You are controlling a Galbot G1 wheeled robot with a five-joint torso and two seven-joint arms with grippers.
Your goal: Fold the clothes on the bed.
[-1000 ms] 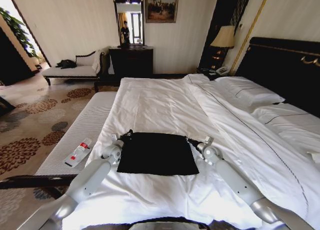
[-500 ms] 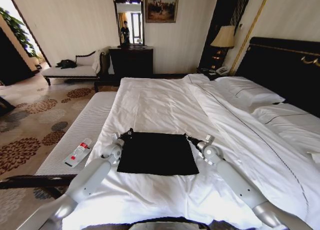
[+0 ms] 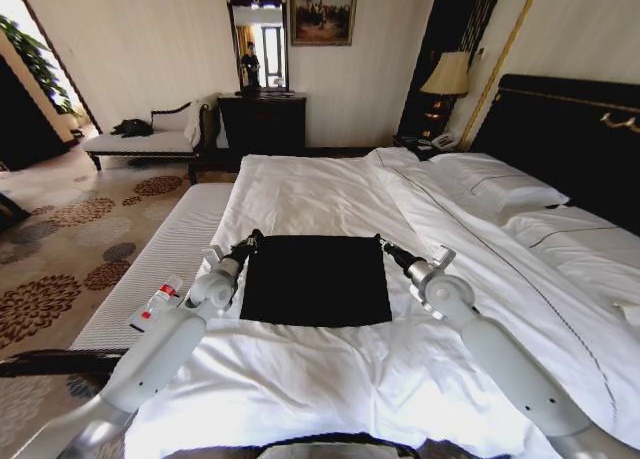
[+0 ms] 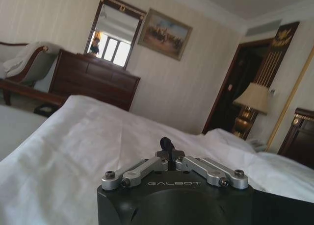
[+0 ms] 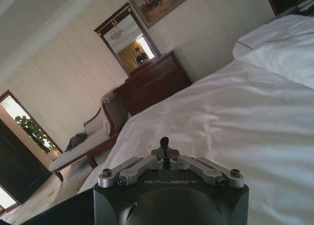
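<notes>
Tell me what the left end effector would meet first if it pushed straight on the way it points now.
Likely the wall beyond the bed, by the dresser: the left end effector, shut at the T-shirt's far left corner, points level across the bed toward the dresser. Depth is unclear.

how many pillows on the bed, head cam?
2 visible on the bed, both by the headboard: one pillow farther from the robot, another nearer, toward the right edge. More may lie hidden past the frame.

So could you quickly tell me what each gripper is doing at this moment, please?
Left gripper: shut on the far left corner of the black T-shirt on the bed.
Right gripper: shut on the T-shirt's far right corner.
</notes>
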